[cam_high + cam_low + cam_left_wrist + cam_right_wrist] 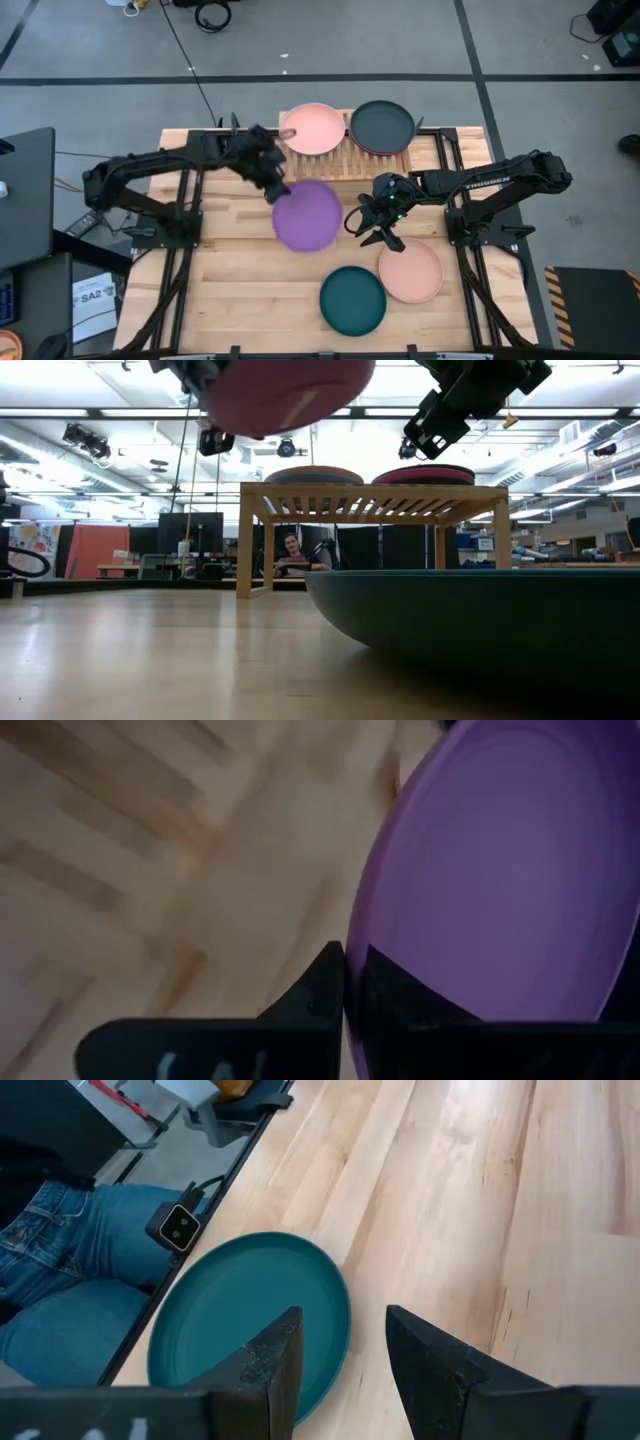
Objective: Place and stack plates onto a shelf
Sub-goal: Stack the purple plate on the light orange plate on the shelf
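Note:
My left gripper (278, 190) is shut on the purple plate (308, 215), which hangs over the middle of the table in front of the shelf (345, 160). The bamboo shelf carries a peach plate (313, 128) and a charcoal plate (382, 125) lying on a magenta one. My right gripper (383, 232) is open in the air, right of the purple plate, touching nothing. A dark teal plate (352, 300) and a second peach plate (411, 271) lie flat on the table near its front edge. My left gripper pinches the purple plate's rim (362, 955) at its left far edge, one finger (320, 990) on each face. The fingers come from the table's left, slanting down. The plate is lifted clear of the table, its underside showing high in the low view (285, 390).
A person in jeans (70, 1270) sits at the table's near edge beside a small camera (180, 1227). Arm frames (170, 230) flank the table's left and right sides. Bare planks lie left of the teal plate.

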